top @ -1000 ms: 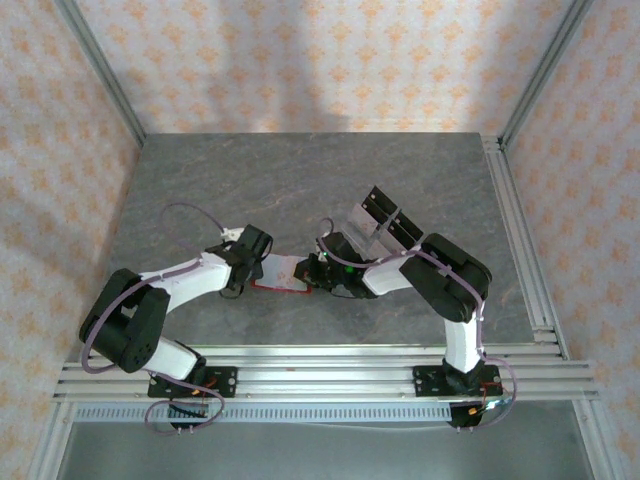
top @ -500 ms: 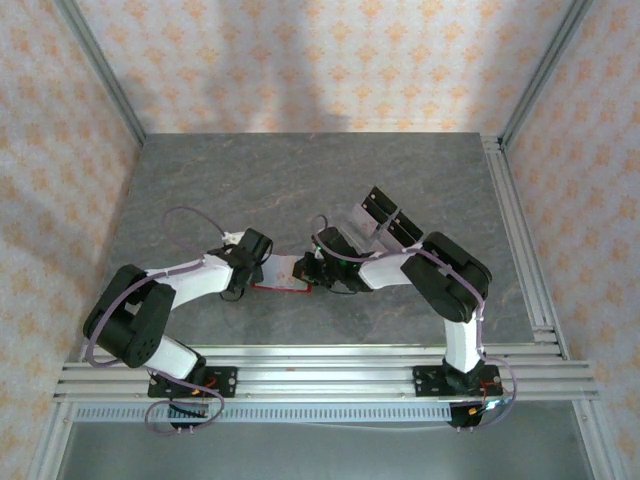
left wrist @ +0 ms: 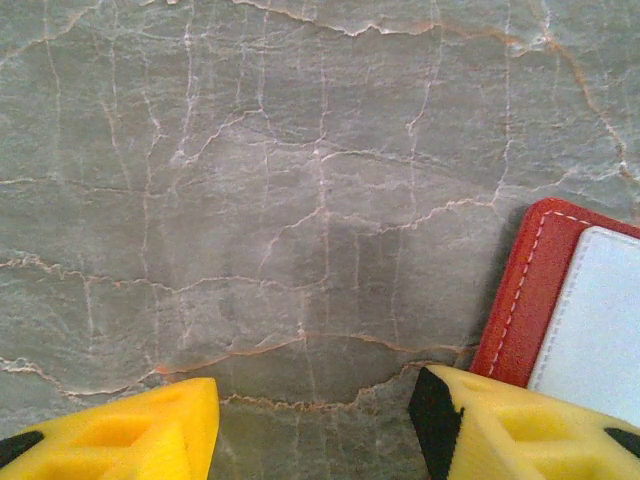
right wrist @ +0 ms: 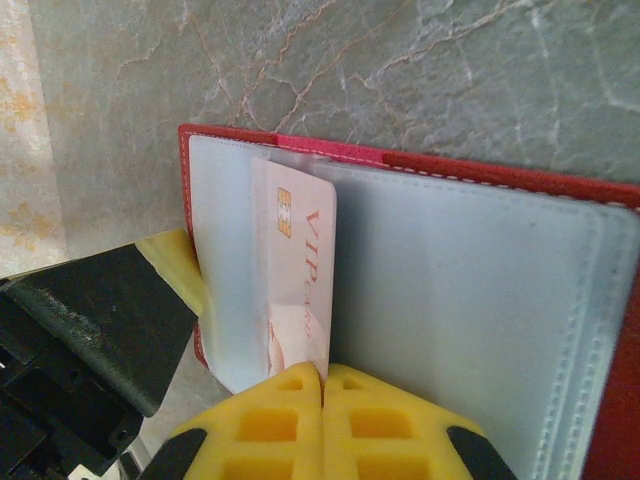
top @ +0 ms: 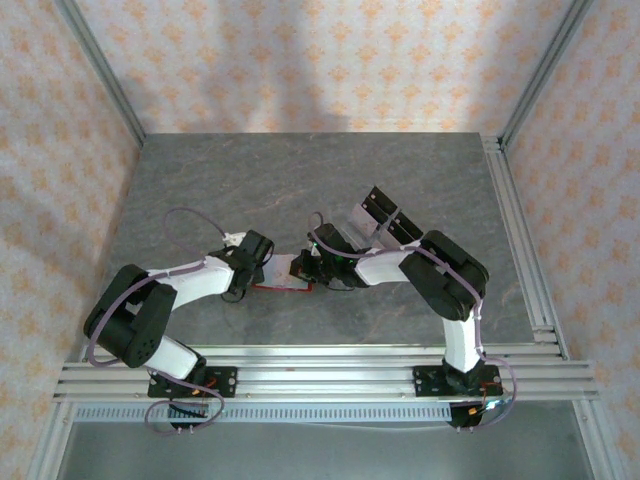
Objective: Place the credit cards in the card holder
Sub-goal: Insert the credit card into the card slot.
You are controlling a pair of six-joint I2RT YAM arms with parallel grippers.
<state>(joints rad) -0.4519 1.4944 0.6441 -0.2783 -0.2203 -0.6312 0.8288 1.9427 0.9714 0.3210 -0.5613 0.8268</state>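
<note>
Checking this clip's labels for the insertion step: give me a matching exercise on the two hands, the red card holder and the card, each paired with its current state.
1. left hand
2. right hand
3. card holder
4. credit card

A. lies open on the table
B. fingers pressed together on the card
C. fingers apart, at the holder's edge
D. partly slid into the holder

Pairs: 1-C, 2-B, 3-A, 4-D
</note>
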